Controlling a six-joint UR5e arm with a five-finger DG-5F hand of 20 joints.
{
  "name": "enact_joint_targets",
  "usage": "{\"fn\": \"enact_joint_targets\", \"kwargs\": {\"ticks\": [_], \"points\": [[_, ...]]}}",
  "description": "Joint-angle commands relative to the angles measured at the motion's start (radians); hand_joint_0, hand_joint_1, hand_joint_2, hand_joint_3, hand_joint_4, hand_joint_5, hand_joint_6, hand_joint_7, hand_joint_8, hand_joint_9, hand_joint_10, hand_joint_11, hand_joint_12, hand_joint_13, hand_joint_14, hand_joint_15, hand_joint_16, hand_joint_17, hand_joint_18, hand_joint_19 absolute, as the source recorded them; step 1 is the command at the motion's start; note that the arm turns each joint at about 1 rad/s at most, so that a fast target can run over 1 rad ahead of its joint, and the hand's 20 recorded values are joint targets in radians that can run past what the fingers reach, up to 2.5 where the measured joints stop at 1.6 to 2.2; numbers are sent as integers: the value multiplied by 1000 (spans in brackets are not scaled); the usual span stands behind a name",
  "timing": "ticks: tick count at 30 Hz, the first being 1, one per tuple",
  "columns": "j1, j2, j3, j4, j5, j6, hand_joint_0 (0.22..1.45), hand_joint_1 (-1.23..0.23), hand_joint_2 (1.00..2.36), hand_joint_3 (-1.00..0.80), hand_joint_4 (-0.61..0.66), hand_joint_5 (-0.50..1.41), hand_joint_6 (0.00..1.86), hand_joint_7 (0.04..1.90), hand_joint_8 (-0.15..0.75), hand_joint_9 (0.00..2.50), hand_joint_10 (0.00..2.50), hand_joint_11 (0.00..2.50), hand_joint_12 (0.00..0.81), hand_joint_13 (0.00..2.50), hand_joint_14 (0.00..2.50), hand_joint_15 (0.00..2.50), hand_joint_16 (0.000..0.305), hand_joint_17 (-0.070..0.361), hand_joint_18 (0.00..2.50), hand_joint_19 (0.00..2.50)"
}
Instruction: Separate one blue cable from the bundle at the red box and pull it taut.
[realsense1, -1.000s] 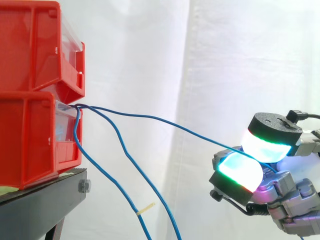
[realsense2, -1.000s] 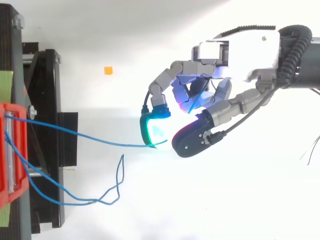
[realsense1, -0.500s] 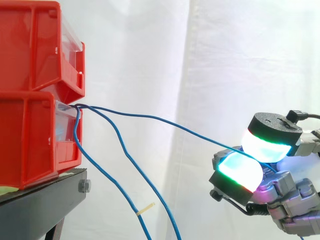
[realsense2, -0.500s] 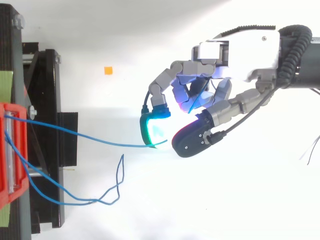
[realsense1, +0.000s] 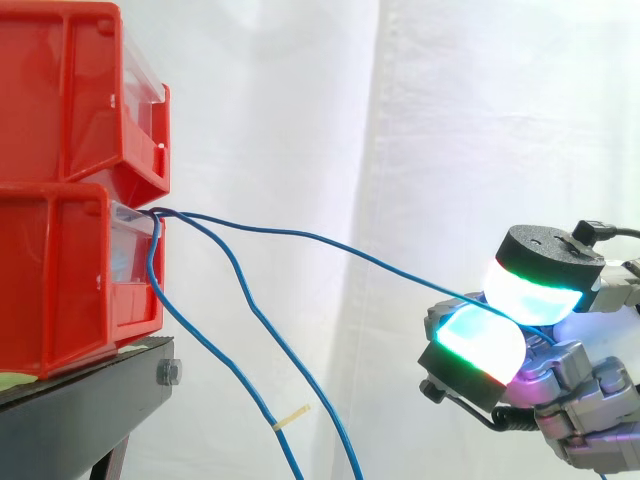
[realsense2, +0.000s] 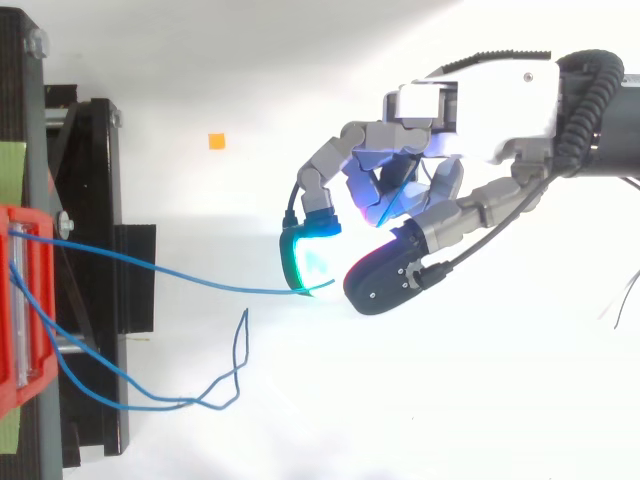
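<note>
Several thin blue cables come out together at the lip of the lower red bin (realsense1: 70, 270). One blue cable (realsense1: 330, 243) runs from there in a shallow sag to the right and passes between two glowing fingertips (realsense1: 478, 340). My hand (realsense2: 440, 190) is shut on this cable, pinching it between thumb and finger at the lower right of the side view. In the top view the same cable (realsense2: 170, 270) crosses from the bin to the cyan pad. The other blue cables (realsense1: 250, 390) hang down loose, apart from the held one.
A second red bin (realsense1: 80, 90) is stacked on the lower one, both on a black stand (realsense1: 90, 400). Loose cable loops (realsense2: 200, 395) reach out to the right of the stand in the top view. A small orange square (realsense2: 216, 141) marks the white floor. A white curtain hangs behind.
</note>
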Motion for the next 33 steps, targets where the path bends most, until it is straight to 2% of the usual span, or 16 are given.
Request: {"fn": "enact_joint_targets", "kwargs": {"ticks": [1,33], "points": [[0,0,-1,0,0,0,644,-777,1013,-15,-252,-141,900,1263,285,475,2500,2195,586,1357,2500,1757,70,157,1768,862],[0,0,1,-2,0,0,643,-789,1008,-2,-248,-133,895,1263,285,520,2500,2197,578,1374,2500,1754,73,163,1822,831]]}}
